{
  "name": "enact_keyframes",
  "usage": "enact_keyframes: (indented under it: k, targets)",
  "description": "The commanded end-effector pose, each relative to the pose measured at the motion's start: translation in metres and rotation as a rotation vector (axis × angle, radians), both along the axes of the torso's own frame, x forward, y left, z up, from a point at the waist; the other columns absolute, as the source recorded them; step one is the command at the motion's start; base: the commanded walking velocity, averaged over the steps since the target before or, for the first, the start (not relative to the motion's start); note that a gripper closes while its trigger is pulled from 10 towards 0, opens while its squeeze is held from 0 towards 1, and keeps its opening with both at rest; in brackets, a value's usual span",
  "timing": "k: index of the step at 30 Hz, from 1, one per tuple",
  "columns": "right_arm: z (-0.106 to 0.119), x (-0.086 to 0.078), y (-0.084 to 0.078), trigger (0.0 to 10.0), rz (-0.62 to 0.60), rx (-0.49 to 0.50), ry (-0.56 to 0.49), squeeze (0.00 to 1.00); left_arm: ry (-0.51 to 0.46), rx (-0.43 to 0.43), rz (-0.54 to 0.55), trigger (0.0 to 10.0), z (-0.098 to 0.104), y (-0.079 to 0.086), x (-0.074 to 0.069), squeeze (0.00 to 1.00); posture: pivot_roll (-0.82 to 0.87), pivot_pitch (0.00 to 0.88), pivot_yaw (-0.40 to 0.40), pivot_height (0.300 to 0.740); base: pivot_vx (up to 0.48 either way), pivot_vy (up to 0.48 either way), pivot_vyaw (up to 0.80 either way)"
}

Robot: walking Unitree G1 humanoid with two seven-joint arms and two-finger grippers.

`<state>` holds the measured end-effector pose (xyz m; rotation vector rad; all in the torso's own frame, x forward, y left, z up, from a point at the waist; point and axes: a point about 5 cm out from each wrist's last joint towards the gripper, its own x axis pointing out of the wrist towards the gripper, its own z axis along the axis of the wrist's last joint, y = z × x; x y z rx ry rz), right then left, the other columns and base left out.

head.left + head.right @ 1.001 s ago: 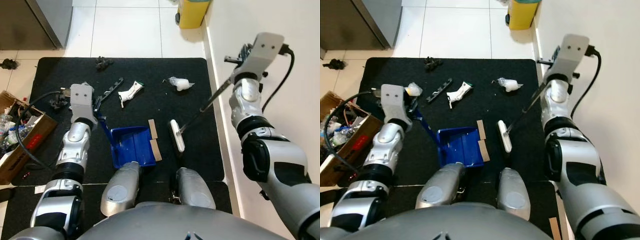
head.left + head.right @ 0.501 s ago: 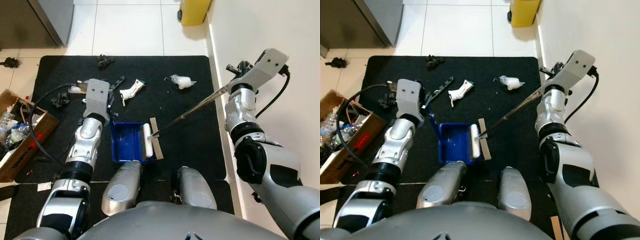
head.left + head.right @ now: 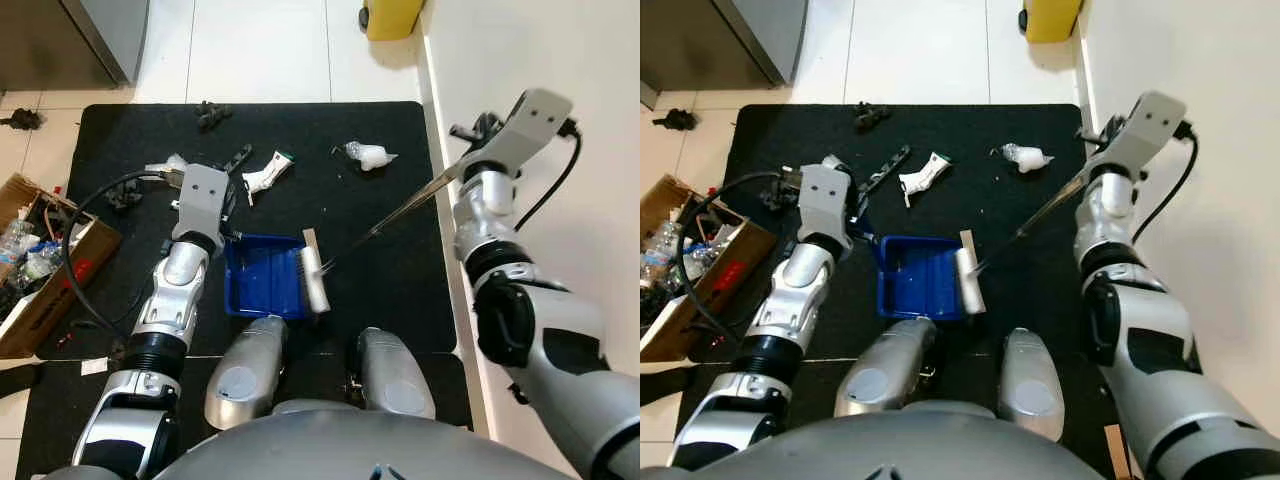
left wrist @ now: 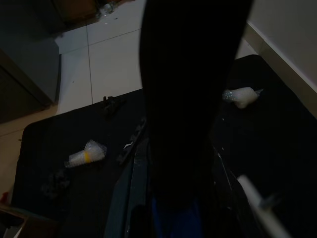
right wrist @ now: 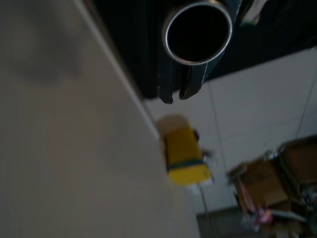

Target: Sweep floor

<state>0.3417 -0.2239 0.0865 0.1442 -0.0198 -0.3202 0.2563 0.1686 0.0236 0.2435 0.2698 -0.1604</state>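
Step in hand: sweep-into-pan. The right gripper was up by the white wall, closed on the top end of the thin silver broom handle; right wrist view showed its fingers clamped round the tube end. The handle ran diagonally down to the white rectangular brush head, which lay along the open edge of the blue plastic dustpan, w/ a tan cardboard strip just beside the head's far end.

The left gripper sat at the pan's rear handle, apparently holding it, but finger gap couldn't be made out; left wrist view too dark.

Still loose on the black floor mat: crumpled white wrapper, clear plastic bottle piece, black plastic strip, small black clump.

Next, prob.: lift brush, reach past the cardboard strip, draw it back toward the pan while the left side keeps the pan flat on the mat.
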Motion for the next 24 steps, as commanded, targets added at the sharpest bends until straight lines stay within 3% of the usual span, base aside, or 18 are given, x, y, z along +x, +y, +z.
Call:
enact_keyframes:
  k: [1, 4, 8, 14, 19, 24]
  targets:
    - [0.02, 0.007, 0.0, 10.0, 0.007, -0.042, -0.089, 0.0, 0.029, 0.065, -0.006, 10.0, -0.008, 0.005, -0.007, 0.0, 0.14, 0.086, -0.027, 0.74, 0.0, 0.0, 0.0]
    - [0.019, 0.007, -0.002, 10.0, 0.018, -0.113, -0.064, 0.0, 0.034, 0.072, 0.009, 10.0, -0.012, 0.006, -0.009, 0.0, 0.15, 0.084, -0.03, 0.74, 0.0, 0.0, 0.0]
    - [0.01, 0.004, 0.001, 10.0, 0.029, -0.124, -0.017, 0.0, 0.037, 0.073, 0.02, 10.0, -0.014, 0.007, -0.01, 0.0, 0.15, 0.086, -0.031, 0.74, 0.0, 0.0, 0.0]
    - [-0.013, -0.003, 0.019, 10.0, 0.073, -0.161, 0.085, 0.0, 0.027, 0.072, 0.031, 10.0, -0.011, 0.012, -0.015, 0.0, 0.18, 0.113, -0.021, 0.74, 0.0, 0.0, 0.0]
    - [-0.023, -0.007, 0.031, 10.0, 0.104, -0.143, 0.121, 0.0, 0.017, 0.074, 0.036, 10.0, -0.009, 0.015, -0.017, 0.0, 0.2, 0.118, -0.021, 0.74, 0.0, 0.0, 0.0]
    - [-0.026, -0.007, 0.033, 10.0, 0.077, -0.041, 0.127, 0.0, 0.011, 0.079, 0.044, 10.0, -0.007, 0.016, -0.018, 0.0, 0.22, 0.13, -0.022, 0.74, 0.0, 0.0, 0.0]
